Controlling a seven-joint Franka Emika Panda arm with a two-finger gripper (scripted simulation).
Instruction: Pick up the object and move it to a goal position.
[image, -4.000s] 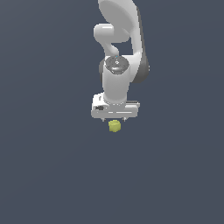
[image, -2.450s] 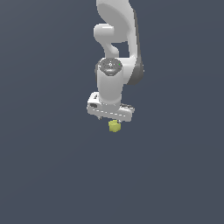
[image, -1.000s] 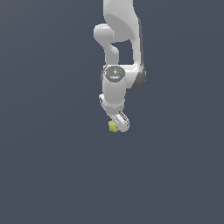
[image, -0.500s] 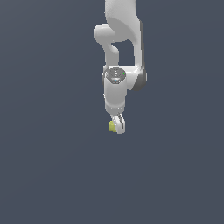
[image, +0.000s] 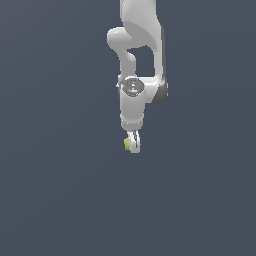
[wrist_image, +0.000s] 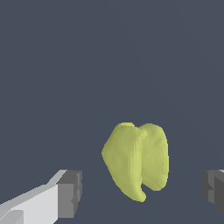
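Arm (image: 137, 60) hangs straight down, wrist turned so the pincer (image: 132, 145) shows edge-on in the exterior view. Yellow-green lump (image: 127, 144) sits right at the pincer tip, peeking out on the exterior view's left. Wrist view: lump (wrist_image: 136, 159) sits between the two grey fingertips (wrist_image: 70, 193), w/ clear gaps on both sides, so pincer is spread wide, not pinching it. Plain dark grey desk (image: 60, 190) all round.
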